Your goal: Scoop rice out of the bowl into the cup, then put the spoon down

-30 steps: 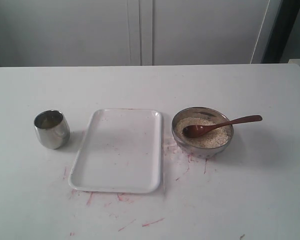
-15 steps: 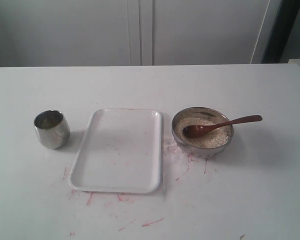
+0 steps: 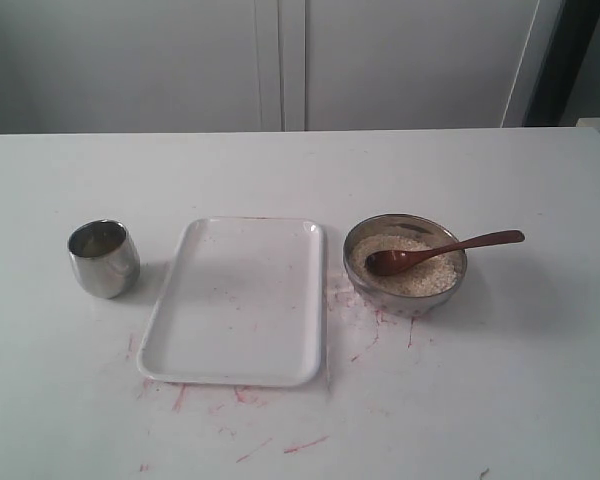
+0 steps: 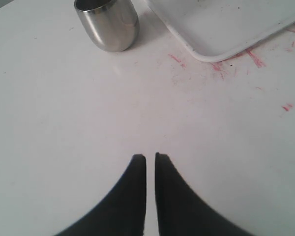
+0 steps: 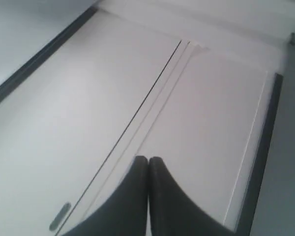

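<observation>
On the table (image 3: 520,400) a white tray (image 3: 230,381) is set midway between the left and right edges, with the bowl (image 3: 405,300) just beside it toward the right edge and the cup (image 3: 103,262) toward the left edge; the spoon (image 3: 450,247) is laid in the bowl on the rice (image 3: 420,280), its handle overhanging the rim. The left gripper (image 4: 151,156), near the cup, is seen slightly open and the right gripper (image 5: 148,159), aimed away from the table, closed, both empty. Spills are judged likeliest — rice could be levered out by a push on the handle, or shed over the tray on the carry to the narrow cup
</observation>
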{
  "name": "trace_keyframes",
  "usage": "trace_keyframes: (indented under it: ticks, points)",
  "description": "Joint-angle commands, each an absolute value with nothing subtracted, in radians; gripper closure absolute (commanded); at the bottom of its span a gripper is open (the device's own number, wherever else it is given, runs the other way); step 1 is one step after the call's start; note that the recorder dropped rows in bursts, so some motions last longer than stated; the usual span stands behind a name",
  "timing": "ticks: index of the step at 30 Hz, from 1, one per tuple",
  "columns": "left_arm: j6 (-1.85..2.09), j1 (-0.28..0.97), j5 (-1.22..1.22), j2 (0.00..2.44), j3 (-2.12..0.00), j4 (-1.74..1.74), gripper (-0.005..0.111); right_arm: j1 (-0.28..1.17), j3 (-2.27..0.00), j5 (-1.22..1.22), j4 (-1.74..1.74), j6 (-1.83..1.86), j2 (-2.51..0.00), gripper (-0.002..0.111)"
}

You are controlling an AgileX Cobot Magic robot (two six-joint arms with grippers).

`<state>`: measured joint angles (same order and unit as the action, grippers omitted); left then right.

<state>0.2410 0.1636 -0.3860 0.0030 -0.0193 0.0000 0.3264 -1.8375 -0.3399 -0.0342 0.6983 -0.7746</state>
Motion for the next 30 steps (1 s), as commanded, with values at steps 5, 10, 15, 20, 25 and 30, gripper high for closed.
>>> trace_keyframes:
  ticks: [5, 10, 15, 20, 25, 30]
  points:
    - [0.235, 0.166, -0.419, 0.000, -0.010, 0.000, 0.092, 0.392, -1.840, -0.620, 0.204, 0.651, -0.882, 0.108]
    - [0.235, 0.166, -0.419, 0.000, -0.010, 0.000, 0.092, 0.400, -1.803, -0.713, 0.270, 0.625, -0.929, 0.108]
    - [0.235, 0.166, -0.419, 0.000, -0.010, 0.000, 0.092, 0.400, -1.753, -0.802, 0.338, 0.624, -0.964, 0.108]
    - [0.235, 0.166, -0.419, 0.000, -0.010, 0.000, 0.092, 0.400, -1.682, -0.914, 0.381, 0.605, -0.994, 0.108]
    - [0.235, 0.166, -0.419, 0.000, -0.010, 0.000, 0.092, 0.400, -1.599, -1.010, 0.379, 0.594, -1.017, 0.108]
    - [0.235, 0.166, -0.419, 0.000, -0.010, 0.000, 0.092, 0.400, -1.521, -1.086, 0.336, 0.598, -1.045, 0.108]
